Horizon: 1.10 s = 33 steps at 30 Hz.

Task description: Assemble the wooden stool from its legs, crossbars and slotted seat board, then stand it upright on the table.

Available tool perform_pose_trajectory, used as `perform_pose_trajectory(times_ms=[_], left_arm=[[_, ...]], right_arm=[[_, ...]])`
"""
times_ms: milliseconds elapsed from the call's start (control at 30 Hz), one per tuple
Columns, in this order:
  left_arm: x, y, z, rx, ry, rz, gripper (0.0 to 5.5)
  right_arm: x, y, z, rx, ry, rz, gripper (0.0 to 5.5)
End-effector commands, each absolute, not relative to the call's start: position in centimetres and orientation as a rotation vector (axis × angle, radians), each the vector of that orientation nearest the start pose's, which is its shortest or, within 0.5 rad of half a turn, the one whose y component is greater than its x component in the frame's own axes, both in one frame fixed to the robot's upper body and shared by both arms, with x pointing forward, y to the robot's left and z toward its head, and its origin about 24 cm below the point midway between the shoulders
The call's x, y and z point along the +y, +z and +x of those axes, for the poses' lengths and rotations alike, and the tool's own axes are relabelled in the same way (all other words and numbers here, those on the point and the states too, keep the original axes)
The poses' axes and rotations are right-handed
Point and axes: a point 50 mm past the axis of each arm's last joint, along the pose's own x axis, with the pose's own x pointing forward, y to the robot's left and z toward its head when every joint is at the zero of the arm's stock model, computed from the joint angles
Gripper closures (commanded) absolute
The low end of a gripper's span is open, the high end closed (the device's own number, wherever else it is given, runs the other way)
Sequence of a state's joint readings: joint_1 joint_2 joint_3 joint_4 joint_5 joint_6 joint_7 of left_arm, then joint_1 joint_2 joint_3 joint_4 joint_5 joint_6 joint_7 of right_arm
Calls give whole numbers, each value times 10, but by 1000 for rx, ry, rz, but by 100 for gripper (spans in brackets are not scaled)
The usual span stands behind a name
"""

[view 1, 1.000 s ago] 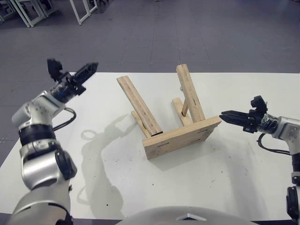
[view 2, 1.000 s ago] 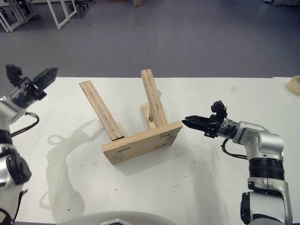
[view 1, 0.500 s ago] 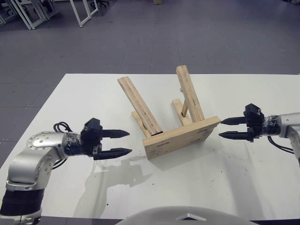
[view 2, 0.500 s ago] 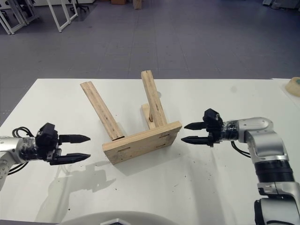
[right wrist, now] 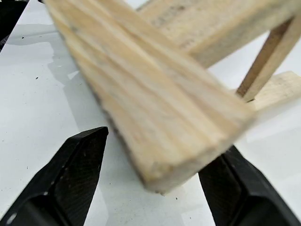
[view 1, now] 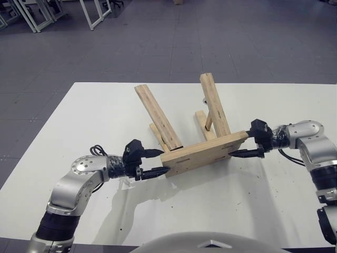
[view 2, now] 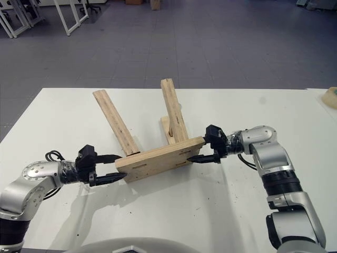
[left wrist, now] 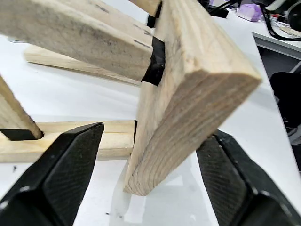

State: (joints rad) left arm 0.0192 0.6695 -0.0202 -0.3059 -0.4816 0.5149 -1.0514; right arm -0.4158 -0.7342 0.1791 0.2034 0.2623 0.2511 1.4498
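Both arms have closed in on the tipped wooden stool point(view 1: 216, 105) on the white desk point(view 1: 95, 121). Left fingers point(left wrist: 61, 165), spread wide, straddle one end of its pale, grainy seat board point(view 1: 202, 155); right fingers point(right wrist: 70, 174) straddle the other, equally spread. Whether either touches wood is unclear.

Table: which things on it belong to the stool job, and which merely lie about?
Job: wooden stool, on its side; left pincer and right pincer at the ends of its seat board.
Lying about: tan object at the right edge of the table.
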Motion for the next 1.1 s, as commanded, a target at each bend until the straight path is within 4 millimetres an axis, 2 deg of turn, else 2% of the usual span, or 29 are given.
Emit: perform_pose_trajectory(times_ms=[33,200,300,400,433,500,567,633,700,767,867,967,1067,1100], left_arm=[[201,86,224,383,-1138,98,206],[200,81,237,402,-1237,58,299],[197,79,239,442,-1341,-25,348],[198,87,236,481,-1457,-125,365],[198,95,238,469,-1486,-161,365],[198,128,246,400,-1562,-270,369],[195,171,257,280,-1623,-413,384],[190,200,271,217,-1611,-564,400],[181,212,292,241,-1515,-754,400],[174,220,311,279,-1440,-915,400],[173,224,336,370,-1296,-1081,342],[179,213,356,486,-1089,-1271,289],[178,202,372,535,-891,-1403,242],[175,199,377,551,-820,-1423,224]], right_arm=[[-212,101,264,470,1454,-341,294],[-206,85,257,480,1428,-285,401],[-202,81,259,462,1405,-236,407],[-203,92,258,422,1415,-140,407],[-204,99,257,403,1429,-92,407],[-203,129,258,318,1465,69,407],[-203,165,260,218,1503,284,407],[-202,190,270,145,1464,547,407],[-188,212,287,69,1369,795,415],[-173,229,301,38,1258,953,415],[-154,239,314,84,1052,1103,416],[-153,230,329,216,748,1287,416],[-163,214,341,354,477,1416,416],[-168,212,345,387,421,1432,382]])
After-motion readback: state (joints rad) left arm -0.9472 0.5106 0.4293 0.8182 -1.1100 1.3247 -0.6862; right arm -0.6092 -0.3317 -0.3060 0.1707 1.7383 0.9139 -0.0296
